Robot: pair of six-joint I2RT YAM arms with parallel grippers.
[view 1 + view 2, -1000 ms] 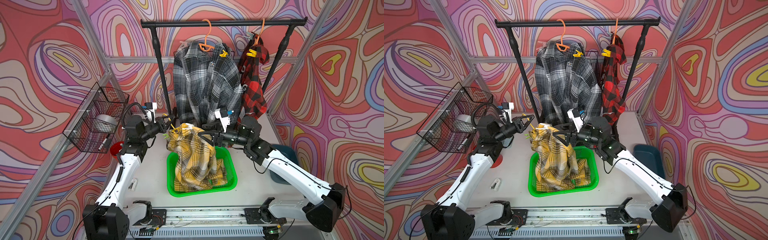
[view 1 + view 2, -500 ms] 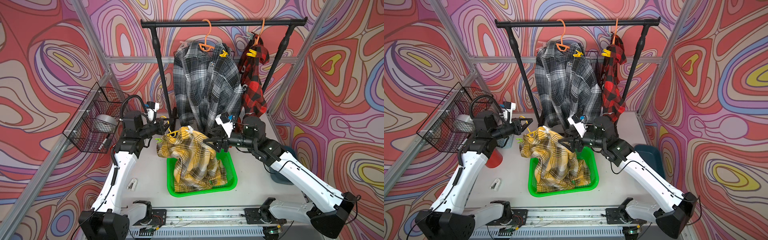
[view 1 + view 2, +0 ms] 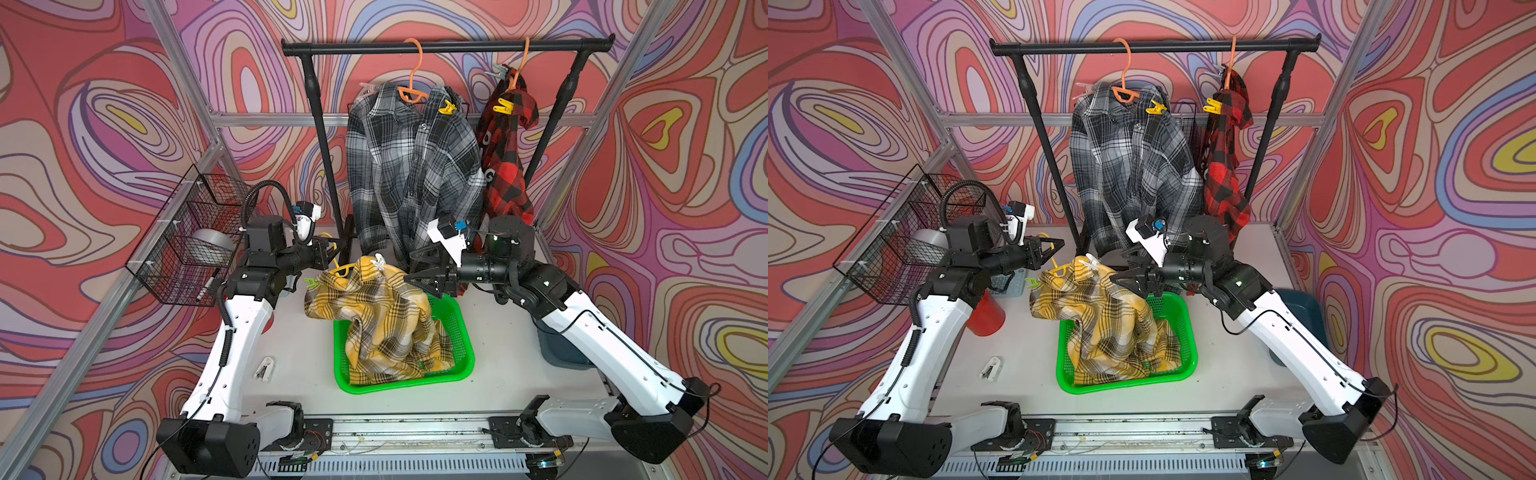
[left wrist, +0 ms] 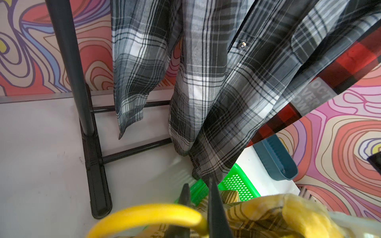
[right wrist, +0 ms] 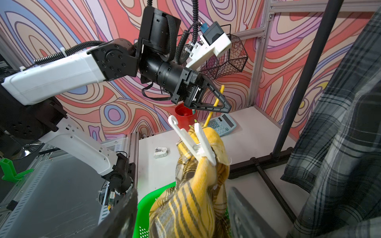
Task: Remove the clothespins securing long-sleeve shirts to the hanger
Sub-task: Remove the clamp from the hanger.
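While my right gripper (image 3: 408,266) stands open astride the yellow-black shirt (image 3: 374,307) spilling from the green basket (image 3: 461,332), my left gripper (image 5: 227,107) is clenched on its yellow hanger (image 4: 148,212). A white clothespin (image 5: 193,142) bites the shirt's top fold. Farther back, yellow clothespins (image 3: 448,109) pin the grey shirt (image 3: 411,166) and red shirt (image 3: 505,166) hanging from the rail (image 3: 457,45).

The yellow plaid shirt (image 3: 374,307) hanging under the left claw (image 5: 227,108) was soft, slightly fuzzy woven cloth, matt all over. The white clothespin (image 5: 193,142) on it, just ahead of the right claw (image 3: 409,267), was smooth, glossy plastic. The yellow hanger (image 4: 148,214) in the left claw was glossy plastic too. Both claws looked like matt black plastic. Below the right claw, the green basket (image 3: 463,332) was shiny perforated plastic. Beyond both claws, the grey plaid shirt (image 3: 411,174) was thinner, smoother cloth with a bright metal snap (image 4: 242,45), and the rack (image 3: 449,45) was matt black metal. The bench (image 3: 299,345) was matt white, faintly scuffed.
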